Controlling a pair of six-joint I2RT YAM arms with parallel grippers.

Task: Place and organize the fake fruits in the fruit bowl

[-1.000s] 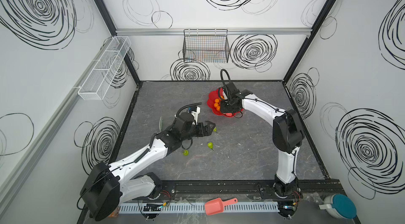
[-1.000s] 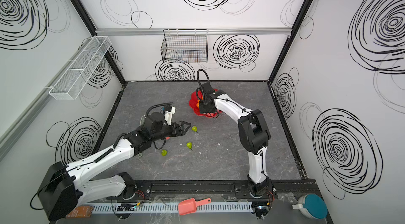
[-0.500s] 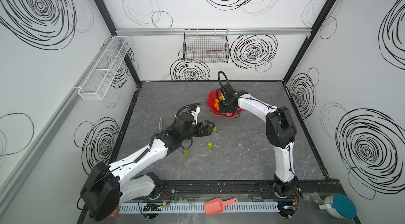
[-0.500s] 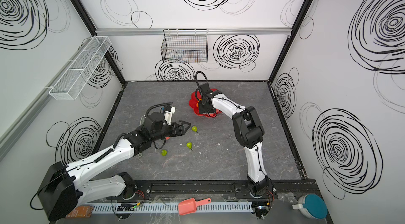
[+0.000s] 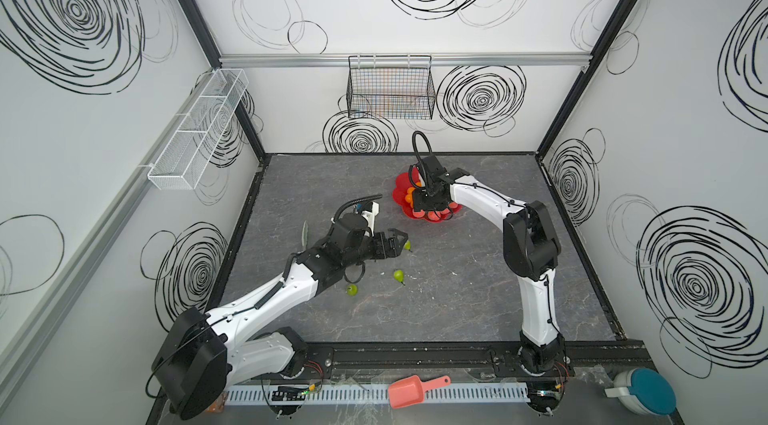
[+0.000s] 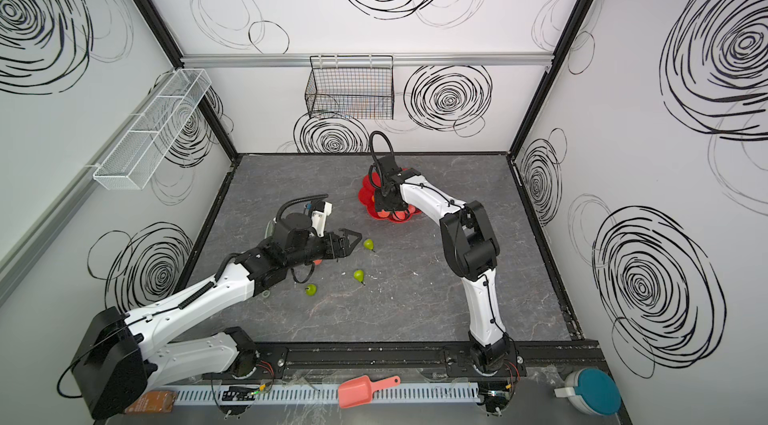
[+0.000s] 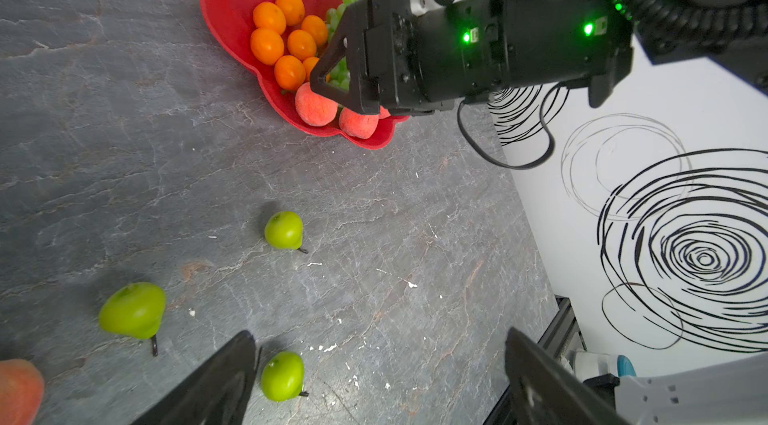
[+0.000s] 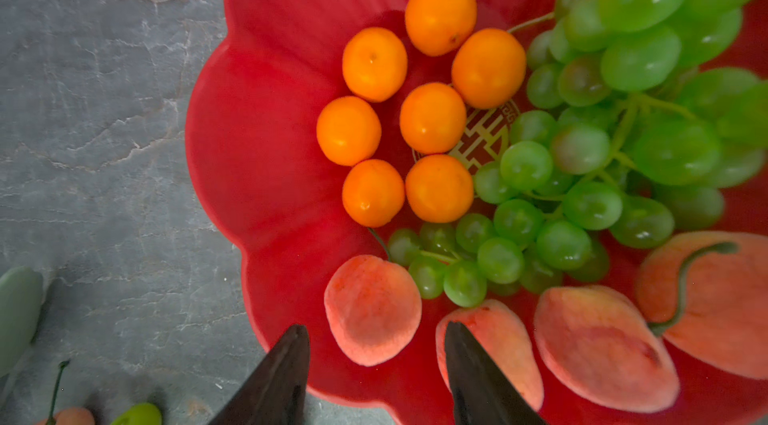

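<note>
The left gripper (image 5: 397, 238) is positioned above the grey table (image 5: 457, 310), left of centre in both top views. Its jaws are spread wide and nothing is gripped.

A loose peach (image 7: 18, 391) lies on the table and is largely hidden beneath the left arm in a top view. Three green pears also lie on the table, all well apart from the bowl. The front pear (image 5: 352, 289) is furthest left and the middle pear (image 5: 399, 276) lies to its right. The rear pear (image 5: 406, 245) lies just beyond the left gripper's tips and is not touched.

The fruit bowl (image 5: 400, 190) stands right of centre, towards the back of the table. Seven oranges (image 8: 432, 117) are clustered on one side of its gold centre mark (image 8: 484, 138), and the grapes (image 8: 582, 153) are spread across the other side. Four peaches (image 8: 602, 344) are lined along the rim nearest the right arm.

The right gripper (image 8: 376, 329) is positioned over that rim, pointing down into the bowl. Its jaws are partly open. One peach lies below them with a gap at each side, and nothing is gripped.
</note>
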